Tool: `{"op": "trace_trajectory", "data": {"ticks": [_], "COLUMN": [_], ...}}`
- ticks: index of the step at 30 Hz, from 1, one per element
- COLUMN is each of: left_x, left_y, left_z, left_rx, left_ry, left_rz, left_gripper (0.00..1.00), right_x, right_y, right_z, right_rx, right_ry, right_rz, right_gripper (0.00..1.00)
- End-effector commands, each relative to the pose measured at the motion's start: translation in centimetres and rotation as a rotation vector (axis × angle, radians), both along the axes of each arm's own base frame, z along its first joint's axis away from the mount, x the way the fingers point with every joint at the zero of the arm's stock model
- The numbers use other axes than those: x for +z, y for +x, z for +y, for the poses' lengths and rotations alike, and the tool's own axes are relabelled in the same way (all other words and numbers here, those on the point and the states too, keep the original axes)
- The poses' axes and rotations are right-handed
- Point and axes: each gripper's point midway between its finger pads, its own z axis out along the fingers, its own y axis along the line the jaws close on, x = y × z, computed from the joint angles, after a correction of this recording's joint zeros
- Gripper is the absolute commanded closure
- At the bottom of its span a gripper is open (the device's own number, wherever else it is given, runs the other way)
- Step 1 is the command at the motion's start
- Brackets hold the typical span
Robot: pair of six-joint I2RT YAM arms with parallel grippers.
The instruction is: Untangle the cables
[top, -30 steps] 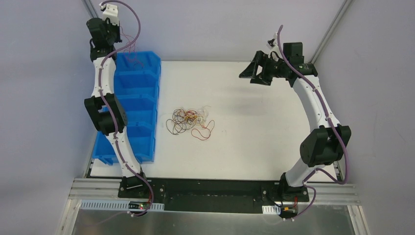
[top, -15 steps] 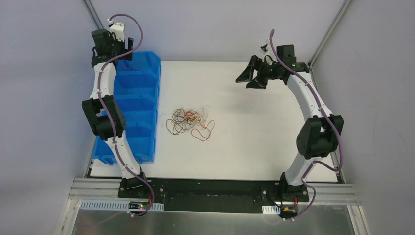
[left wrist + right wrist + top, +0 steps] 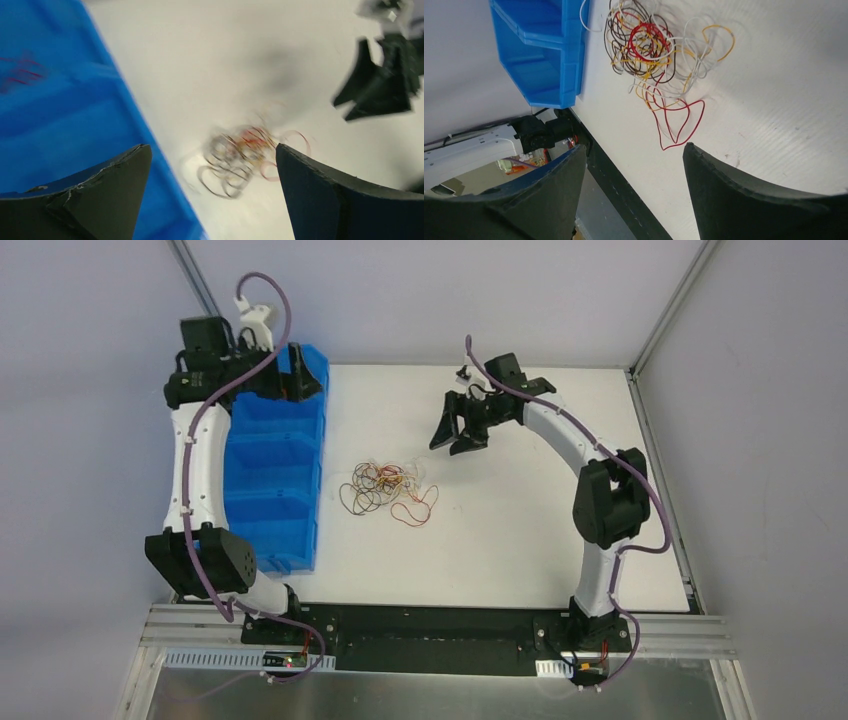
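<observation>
Left fingers (image 3: pixel 100 200) spread wide with nothing between them, raised over the far end of the blue bins (image 3: pixel 270 490) along the left edge of the white surface (image 3: pixel 520 540). Right fingers (image 3: pixel 734 200) parted as well, likewise empty and touching nothing, hanging above the far middle of the surface and angled toward the cables (image 3: pixel 388 490). Cables in a small loose knot at mid-surface, just right of the bins and clear of both sets of fingers: hair-thin loops of red, orange-yellow, dark brown-black and white wound through one another. One red loop trailing out on the near right side of the bunch, a yellow loop and white strands straying from its edge, the rest closely overlapped. Blurred in the left wrist view, sharp in the right.
</observation>
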Motion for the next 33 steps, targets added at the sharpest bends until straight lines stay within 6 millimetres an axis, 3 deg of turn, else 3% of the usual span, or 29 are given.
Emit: {"op": "trace_trajectory", "data": {"ticks": [1,4,8,14,19,22,26,33], "left_x": [-8.5,-11.2,-13.6,-18.2,-21.6,-23.8,-26.4,-30.2], "left_y": [-7.3,-10.3,-12.7,-15.8,-15.8,-14.7,-13.0,-13.2], "left_z": [-7.9,-10.9,-15.3,-22.7,-27.9,-29.4,-29.9,-29.9], "left_rx": [-0.212,-0.311,-0.484,-0.714,-0.776,-0.733,-0.645,-0.566], "left_ry": [-0.224,-0.247,-0.15,-0.008,0.114,0.174,0.227,0.305], "left_rz": [0.435,0.509,0.443,0.35,0.296,0.328,0.372,0.476], "left_gripper": [0.01,0.01,0.03,0.23,0.23,0.22,0.22,0.39], "right_x": [-1.0,-2.5,-4.6,-3.6,-3.2,-3.3,-3.2,-2.9], "right_y": [-2.0,-3.8,-4.5,0.7,3.9,4.5,4.4,3.8], "right_z": [2.0,2.5,0.9,-0.7,-3.1,-4.5,-5.9,-7.8], "right_rx": [0.083,0.126,0.12,0.022,-0.08,-0.114,-0.144,-0.164], "right_ry": [-0.015,-0.024,-0.052,0.008,0.038,0.038,0.036,0.031], "right_rz": [-0.036,0.016,0.089,0.08,0.11,0.116,0.122,0.105], "right_gripper": [0.28,0.31,0.32,0.37,0.37,0.37,0.37,0.37]}}
